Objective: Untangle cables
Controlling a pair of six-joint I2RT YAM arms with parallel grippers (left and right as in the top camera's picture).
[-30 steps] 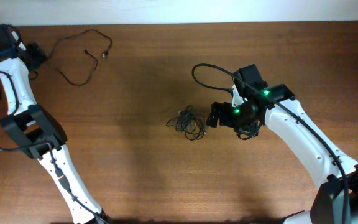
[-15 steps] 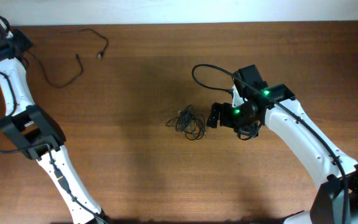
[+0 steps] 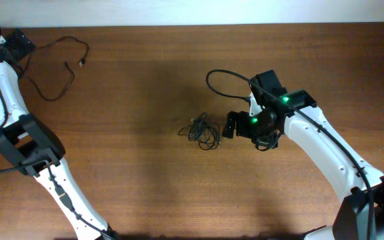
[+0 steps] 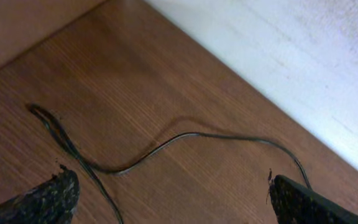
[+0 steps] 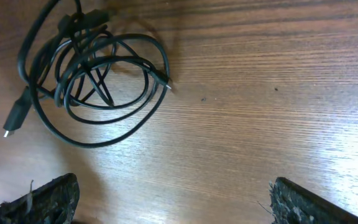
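Both grippers have their jaws spread wide, with nothing pinched between them as far as the wrist views show. The right gripper point(image 5: 173, 199) hangs low over the middle of the table point(image 5: 272, 93). The cable bundle point(image 5: 92, 74) lies just beside it, on the side toward the left edge. It is a pile of black loops crossing one another, with one big outer loop around them and a plug end point(image 5: 16, 118) poking out at one side.

The left gripper point(image 4: 169, 193) is off at the far left corner, over a loose cable strand point(image 4: 185, 134) that snakes along the far edge, well apart from the bundle. That strand runs out of sight below the fingers, so I can't tell whether it touches them.

From where I stand, the job in hand looks like handling the loose strand at the far left corner with the left gripper. For the bundle afterwards, I'd go for the free plug end or the outer loop, not the crossed middle, since a bite there would likely catch two cords and tighten the knot. The fingers should come down astride a single strand and close only once that strand sits between them. I'd lift little and pull slowly toward bare wood on the right edge side. If the whole pile starts to slide, stop and regrip nearer the plug. The left arm could pin the pile, and the freed strand is best left at its corner, clear of the rest.
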